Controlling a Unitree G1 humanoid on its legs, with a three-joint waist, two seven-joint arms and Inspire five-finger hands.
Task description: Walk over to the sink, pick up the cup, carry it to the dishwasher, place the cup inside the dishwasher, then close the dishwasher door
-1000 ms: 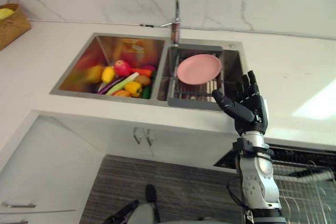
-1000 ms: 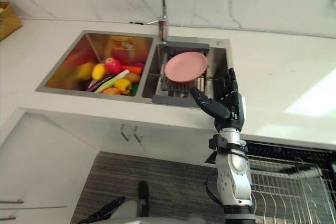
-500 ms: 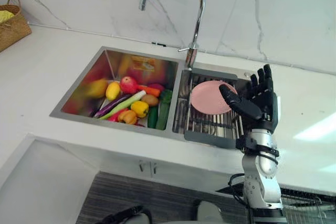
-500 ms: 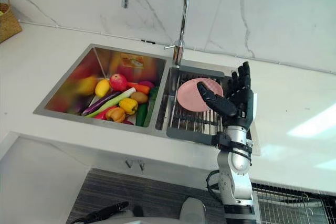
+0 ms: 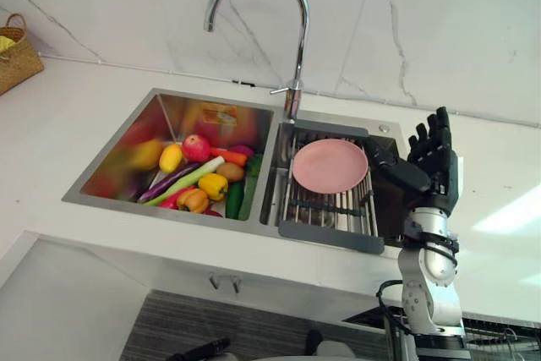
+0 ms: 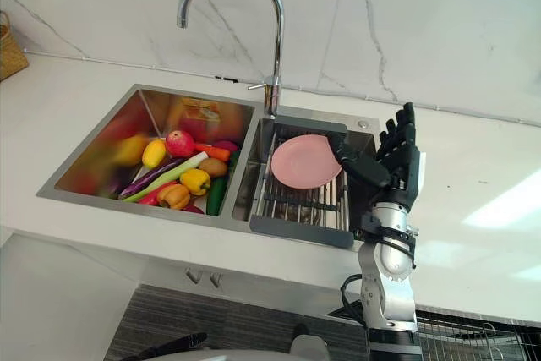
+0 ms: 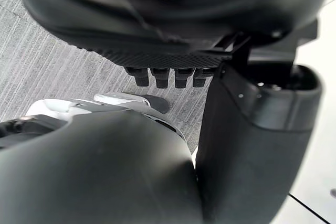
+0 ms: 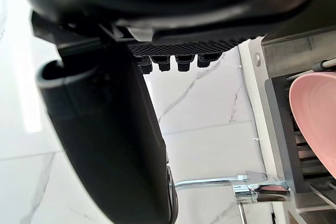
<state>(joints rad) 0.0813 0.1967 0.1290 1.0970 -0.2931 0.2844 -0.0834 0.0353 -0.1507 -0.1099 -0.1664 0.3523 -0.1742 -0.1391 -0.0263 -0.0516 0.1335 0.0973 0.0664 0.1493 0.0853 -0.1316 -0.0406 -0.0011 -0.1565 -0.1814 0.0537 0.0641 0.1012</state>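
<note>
My right hand is raised over the right end of the sink, open, fingers straight up and thumb reaching toward the right basin. It holds nothing. Just left of the thumb, a pink plate lies on a metal rack in the right basin; the plate's edge also appears in the right wrist view past the open hand. My left hand hangs low over the grey floor, fingers relaxed and empty.
The left basin holds several toy vegetables and fruits. A tall chrome faucet stands behind the divider. A wicker basket sits on the counter at far left. A wire dishwasher rack is at the lower right, below the counter.
The camera has lifted and come closer to the sink, bringing the whole faucet into sight. My right hand has risen from the sink's front rim to beside the plate, still open.
</note>
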